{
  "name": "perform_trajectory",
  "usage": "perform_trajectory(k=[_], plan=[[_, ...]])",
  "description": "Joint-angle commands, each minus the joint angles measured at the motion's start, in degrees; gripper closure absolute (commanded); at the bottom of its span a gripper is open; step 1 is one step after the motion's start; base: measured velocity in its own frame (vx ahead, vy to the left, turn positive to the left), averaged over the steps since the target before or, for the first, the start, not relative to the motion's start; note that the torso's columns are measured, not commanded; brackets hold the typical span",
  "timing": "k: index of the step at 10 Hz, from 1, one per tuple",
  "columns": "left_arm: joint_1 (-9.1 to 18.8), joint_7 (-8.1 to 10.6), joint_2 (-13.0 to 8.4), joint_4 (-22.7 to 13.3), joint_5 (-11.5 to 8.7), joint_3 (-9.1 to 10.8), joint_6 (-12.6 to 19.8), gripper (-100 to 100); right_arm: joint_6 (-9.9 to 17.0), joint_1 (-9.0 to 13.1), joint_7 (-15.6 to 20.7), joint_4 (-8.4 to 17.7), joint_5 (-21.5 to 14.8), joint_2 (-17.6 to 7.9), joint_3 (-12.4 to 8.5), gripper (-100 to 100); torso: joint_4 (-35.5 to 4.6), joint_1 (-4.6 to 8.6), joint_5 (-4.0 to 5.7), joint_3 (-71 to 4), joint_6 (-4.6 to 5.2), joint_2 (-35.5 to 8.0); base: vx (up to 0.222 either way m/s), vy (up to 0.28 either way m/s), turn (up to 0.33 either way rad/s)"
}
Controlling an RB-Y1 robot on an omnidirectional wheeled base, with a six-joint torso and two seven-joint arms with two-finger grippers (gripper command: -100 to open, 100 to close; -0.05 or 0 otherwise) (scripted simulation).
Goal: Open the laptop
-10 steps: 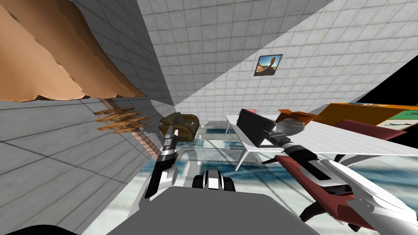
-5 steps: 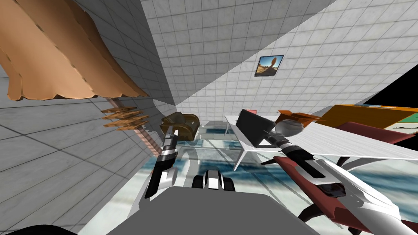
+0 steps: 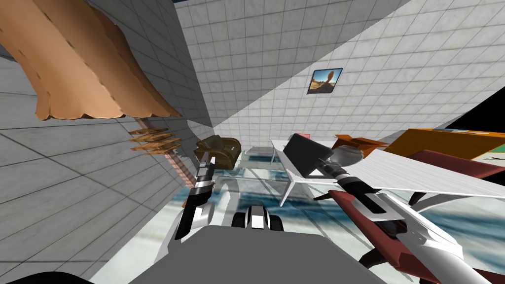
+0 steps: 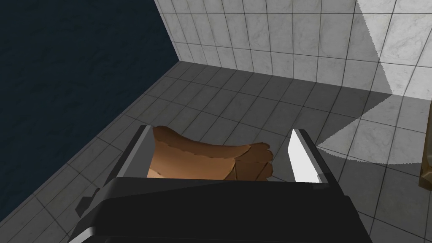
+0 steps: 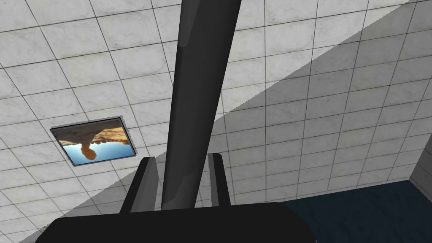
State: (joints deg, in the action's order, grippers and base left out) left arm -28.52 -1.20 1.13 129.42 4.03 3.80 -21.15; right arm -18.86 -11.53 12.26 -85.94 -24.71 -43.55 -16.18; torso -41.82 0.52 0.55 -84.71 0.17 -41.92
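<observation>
A dark laptop point(image 3: 303, 153) stands on the near end of a white table point(image 3: 394, 170) with its lid raised at a slant. My right gripper point(image 3: 323, 166) reaches over the table edge and is open around the lid's edge. In the right wrist view the lid point(image 5: 198, 84) runs as a dark slab away from the right gripper point(image 5: 182, 177), with a finger on each side. My left gripper point(image 3: 209, 160) hangs off to the left, away from the table. In its wrist view the left gripper point(image 4: 219, 156) is open, with nothing between the fingers.
A grey bowl point(image 3: 349, 154) and an orange box point(image 3: 357, 142) sit on the table behind the laptop. A dark red chair point(image 3: 375, 217) stands under my right arm. A brown armchair point(image 3: 217, 150) lies beyond the left gripper. An orange cabinet point(image 3: 439, 143) is at the right.
The whole head view has shifted and rolled a little, which is my own move. My right gripper stays open around the laptop lid. The left arm has not moved.
</observation>
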Motion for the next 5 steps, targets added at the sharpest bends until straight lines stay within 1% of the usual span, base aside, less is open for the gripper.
perform_trajectory(k=[1,2,3,5], plan=[[0.0,0.0,0.0,0.0,0.0,0.0,0.0,0,0.06,1.04,-0.9,1.39,1.0,0.35,0.59,100,0.04,0.04,0.03,-0.04,-0.17,0.07,-0.015,-0.042,0.013],[0.0,0.0,0.0,0.0,0.0,0.0,0.0,0,-0.49,2.1,-2.25,3.56,2.66,2.47,1.22,100,-0.08,-0.21,-0.17,-0.07,-0.17,0.06,-0.01,-0.093,0.019],[0.0,0.0,0.0,0.0,0.0,0.0,0.0,0,-0.49,2.1,-2.25,3.56,2.66,2.47,1.22,100,-0.08,-0.19,-0.17,-0.05,-0.26,0.04,-0.024,-0.093,0.026],[0.0,0.0,0.0,0.0,0.0,0.0,0.0,0,-1.11,2.94,-3.26,5.66,4.12,4.62,1.89,100,-0.01,-0.26,-0.1,-0.03,-0.23,0.03,-0.019,-0.091,0.017]])
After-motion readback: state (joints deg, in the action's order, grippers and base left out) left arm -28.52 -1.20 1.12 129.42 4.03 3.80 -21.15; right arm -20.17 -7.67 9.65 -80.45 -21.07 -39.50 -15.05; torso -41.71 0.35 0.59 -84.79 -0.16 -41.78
